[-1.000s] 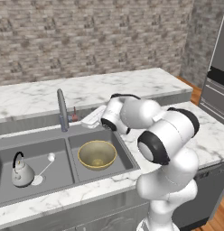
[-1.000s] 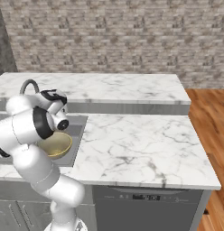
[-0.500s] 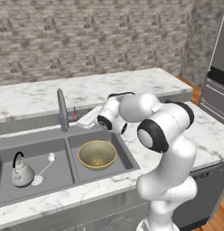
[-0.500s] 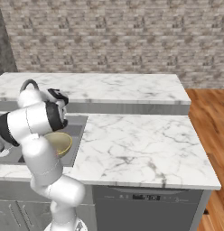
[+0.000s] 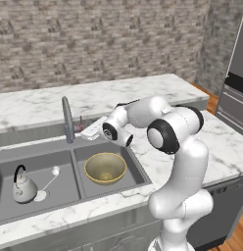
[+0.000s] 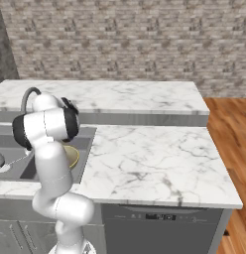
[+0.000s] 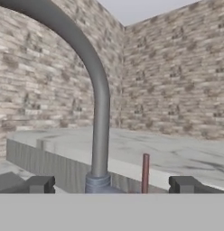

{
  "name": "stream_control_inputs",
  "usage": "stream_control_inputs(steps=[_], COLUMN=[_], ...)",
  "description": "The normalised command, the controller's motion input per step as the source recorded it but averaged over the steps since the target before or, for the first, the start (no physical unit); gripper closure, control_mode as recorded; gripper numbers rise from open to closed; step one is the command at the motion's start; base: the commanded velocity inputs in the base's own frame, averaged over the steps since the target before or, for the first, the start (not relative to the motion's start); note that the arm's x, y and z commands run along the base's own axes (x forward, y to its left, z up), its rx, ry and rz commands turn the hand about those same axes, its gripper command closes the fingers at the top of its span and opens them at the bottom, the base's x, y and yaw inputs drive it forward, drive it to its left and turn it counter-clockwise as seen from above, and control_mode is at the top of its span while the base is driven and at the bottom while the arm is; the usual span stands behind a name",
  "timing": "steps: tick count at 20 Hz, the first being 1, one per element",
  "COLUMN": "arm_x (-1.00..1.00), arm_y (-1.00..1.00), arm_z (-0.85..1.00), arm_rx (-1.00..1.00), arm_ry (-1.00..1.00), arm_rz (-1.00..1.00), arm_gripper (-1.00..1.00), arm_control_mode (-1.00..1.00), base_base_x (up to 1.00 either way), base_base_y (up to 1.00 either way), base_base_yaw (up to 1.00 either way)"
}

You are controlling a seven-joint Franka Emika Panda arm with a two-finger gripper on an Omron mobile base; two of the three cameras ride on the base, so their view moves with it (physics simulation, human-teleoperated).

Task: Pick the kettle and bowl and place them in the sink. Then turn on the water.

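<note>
Already the kettle [image 5: 23, 185] sits in the left basin of the sink [image 5: 138, 169] and the bowl [image 5: 105, 167] in the right, while the gripper [image 5: 82, 130], jaws spread wide and empty, points at the faucet [image 5: 67, 119] base beside a thin red lever [image 7: 145, 173].

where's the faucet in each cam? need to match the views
Left base view: the faucet stands left of centre, at the back rim of the sink, just left of the open gripper.
Right base view: its grey arch curves up at the far left, beside the arm's upper joint.
Hand view: its neck rises from bottom centre and arcs up-left, between the fingertips.
Shared landmark: the brick back wall.
</note>
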Motion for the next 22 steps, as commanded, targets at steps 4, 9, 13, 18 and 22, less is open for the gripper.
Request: stream_control_inputs(steps=[4, 9, 13, 18, 22], arm_x=[0.28, 0.26, 0.3, 0.21, 0.22], arm_y=[0.08, 0.1, 0.1, 0.13, 0.1], arm_z=[-0.17, -0.09, 0.0, -0.09, -0.19], arm_rx=[0.0, 0.0, 0.0, 0.0, 0.0], arm_ry=[0.0, 0.0, 0.0, 0.0, 0.0], arm_rz=[-0.05, -0.09, -0.1, -0.07, -0.06], arm_gripper=[-1.0, -1.0, -1.0, -1.0, -1.0], arm_control_mode=[-1.0, -1.0, -1.0, -1.0, -1.0], base_base_x=[0.0, 0.0, 0.0, 0.0, 0.0], base_base_y=[0.0, 0.0, 0.0, 0.0, 0.0], base_base_yaw=[0.0, 0.0, 0.0, 0.0, 0.0])
